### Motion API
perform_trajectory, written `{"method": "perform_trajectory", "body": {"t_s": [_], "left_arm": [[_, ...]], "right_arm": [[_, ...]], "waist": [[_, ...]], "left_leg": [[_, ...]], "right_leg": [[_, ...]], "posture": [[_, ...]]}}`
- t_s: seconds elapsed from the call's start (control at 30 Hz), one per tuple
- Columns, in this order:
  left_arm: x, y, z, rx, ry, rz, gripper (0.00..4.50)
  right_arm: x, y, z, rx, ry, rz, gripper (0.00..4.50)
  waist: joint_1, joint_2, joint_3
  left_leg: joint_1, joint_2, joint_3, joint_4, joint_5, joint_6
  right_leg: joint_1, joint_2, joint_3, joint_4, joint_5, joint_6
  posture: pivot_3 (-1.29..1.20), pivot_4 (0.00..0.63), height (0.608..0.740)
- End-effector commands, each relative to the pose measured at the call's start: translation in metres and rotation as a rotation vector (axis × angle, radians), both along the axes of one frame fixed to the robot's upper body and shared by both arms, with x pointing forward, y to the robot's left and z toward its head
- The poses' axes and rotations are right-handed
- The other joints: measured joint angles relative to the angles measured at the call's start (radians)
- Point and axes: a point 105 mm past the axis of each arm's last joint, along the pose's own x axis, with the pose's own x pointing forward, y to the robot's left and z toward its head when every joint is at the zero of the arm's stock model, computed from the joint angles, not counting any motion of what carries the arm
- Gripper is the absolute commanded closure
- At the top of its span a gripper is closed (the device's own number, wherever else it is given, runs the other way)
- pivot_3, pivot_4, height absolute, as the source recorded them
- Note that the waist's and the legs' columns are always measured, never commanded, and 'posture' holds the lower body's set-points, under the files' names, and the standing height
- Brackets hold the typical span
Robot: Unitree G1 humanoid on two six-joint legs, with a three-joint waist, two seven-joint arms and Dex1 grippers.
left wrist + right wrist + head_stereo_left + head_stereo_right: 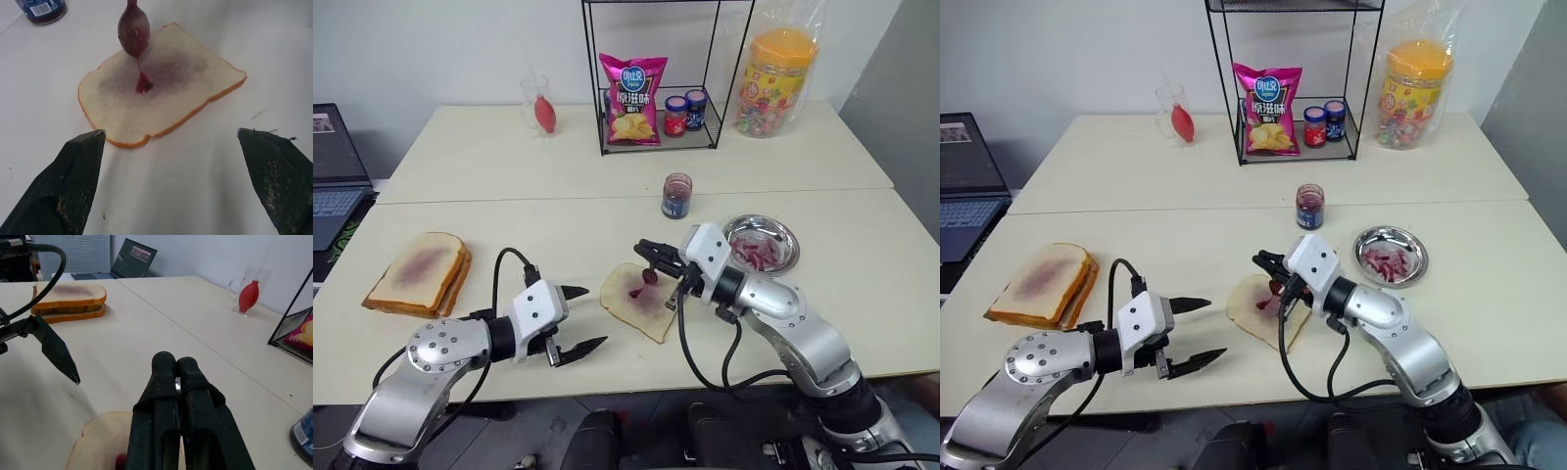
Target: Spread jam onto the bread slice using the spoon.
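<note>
Steel spoon [133, 30]: slim, rigid, slick; pinched at handle by clamped right gripper [649, 251], dripping jam [143, 84] over bread slice [639, 301] at table centre. Soft, light, tearable. Left gripper [581, 318] at 8 o'clock, spread wide, empty.

The left gripper [570, 321] sits at lower left of the head view, its two black fingers spread wide, pointing right. The right gripper [649, 252] reaches in from lower right toward centre, roughly level, fingers [164, 382] pressed together.
</note>
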Motion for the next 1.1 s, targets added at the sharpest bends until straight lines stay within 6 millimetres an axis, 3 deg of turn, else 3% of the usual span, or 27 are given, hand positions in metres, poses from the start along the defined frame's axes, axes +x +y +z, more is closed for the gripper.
{"method": "perform_trajectory", "body": {"t_s": [0.03, 0.3, 0.43, 0.73, 0.97, 1.1], "left_arm": [[0.0, 0.002, 0.007, 0.014, -0.038, -0.011, 0.0], [0.003, 0.003, 0.009, 0.014, -0.046, -0.007, 0.0], [0.002, 0.005, 0.008, 0.019, -0.032, -0.019, 0.0], [0.002, 0.002, 0.007, 0.024, -0.037, -0.035, 0.0], [0.002, 0.002, 0.007, 0.027, -0.039, -0.04, 0.0], [0.002, 0.003, 0.006, 0.039, -0.041, -0.04, 0.0]], "right_arm": [[0.006, -0.011, 0.023, 0.212, 0.135, -0.051, 4.49], [0.014, -0.01, 0.007, 0.553, 0.606, -0.07, 4.49], [0.022, -0.01, -0.026, 0.654, 0.82, -0.107, 4.49], [0.041, -0.021, -0.055, 0.678, 0.896, -0.219, 4.49], [0.029, -0.031, -0.079, 0.607, 0.96, -0.223, 4.49], [0.022, -0.038, -0.078, 0.591, 0.959, -0.198, 4.49]], "waist": [[0.0, 0.0, 0.0], [-0.001, 0.0, 0.0], [-0.002, 0.0, 0.0], [-0.004, 0.0, 0.0], [-0.003, 0.0, 0.0], [-0.003, 0.0, -0.001]], "left_leg": [[0.0, 0.0, 0.0, 0.0, 0.0, 0.0], [0.0, 0.0, 0.0, -0.001, 0.0, 0.0], [0.001, 0.001, 0.0, -0.001, 0.0, 0.0], [0.001, 0.001, 0.001, -0.002, 0.0, 0.0], [0.001, 0.001, 0.001, -0.002, 0.0, 0.0], [0.001, 0.001, 0.001, -0.002, 0.0, 0.0]], "right_leg": [[0.0, 0.0, 0.0, 0.0, 0.0, 0.0], [0.0, 0.0, 0.0, 0.001, 0.0, 0.0], [0.0, 0.0, 0.0, 0.001, 0.0, -0.001], [0.0, 0.0, 0.001, 0.0, 0.0, -0.001], [0.0, 0.0, 0.001, 0.0, 0.0, 0.0], [0.0, 0.0, 0.001, 0.0, 0.0, 0.0]], "posture": [[0.0, 0.15, 0.74], [0.0, 0.15, 0.74], [0.0, 0.15, 0.74], [0.0, 0.15, 0.74], [0.0, 0.15, 0.74], [0.0, 0.15, 0.74]]}}
